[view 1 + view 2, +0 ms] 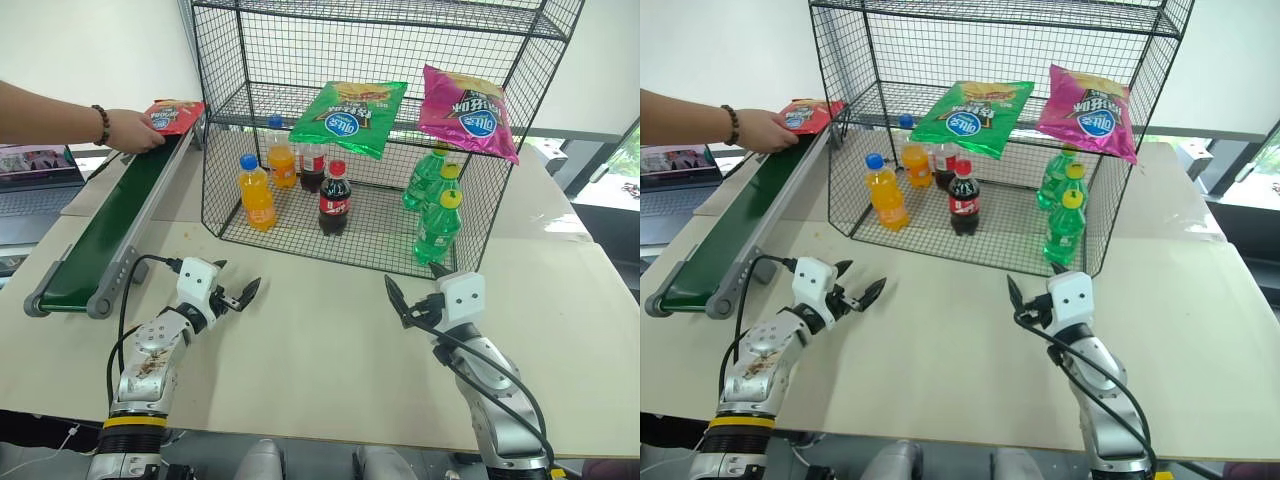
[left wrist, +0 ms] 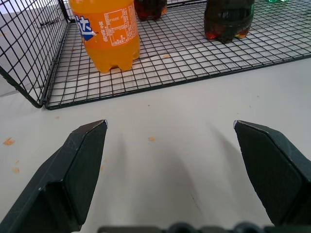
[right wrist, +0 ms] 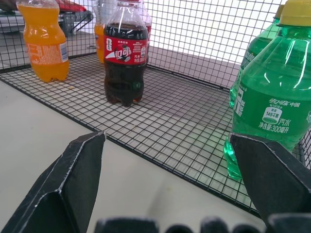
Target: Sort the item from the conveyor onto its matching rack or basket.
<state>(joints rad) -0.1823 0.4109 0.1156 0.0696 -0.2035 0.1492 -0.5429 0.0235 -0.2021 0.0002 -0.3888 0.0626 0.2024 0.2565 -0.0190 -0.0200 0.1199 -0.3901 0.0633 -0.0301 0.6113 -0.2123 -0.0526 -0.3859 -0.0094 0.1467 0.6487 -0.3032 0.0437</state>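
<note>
The red chips bag [image 1: 172,115] lies at the far end of the conveyor [image 1: 120,215], with a person's hand [image 1: 132,130] on it. To the right of the belt stands the black wire rack [image 1: 222,150]. My left gripper [image 1: 235,283] hovers open over the table near the conveyor's near end, with nothing between its fingers; in the left wrist view it [image 2: 170,124] faces the rack's lower front corner. My right gripper [image 1: 415,282] is open and empty in front of the rack, close to the green bottles.
On the rack's bottom grid stand orange bottles [image 1: 256,192], cola bottles [image 1: 335,198] and green bottles [image 1: 437,225]. A green bag [image 1: 350,115] and a pink bag [image 1: 468,112] lie on the shelf above. A laptop [image 1: 35,185] sits left of the conveyor.
</note>
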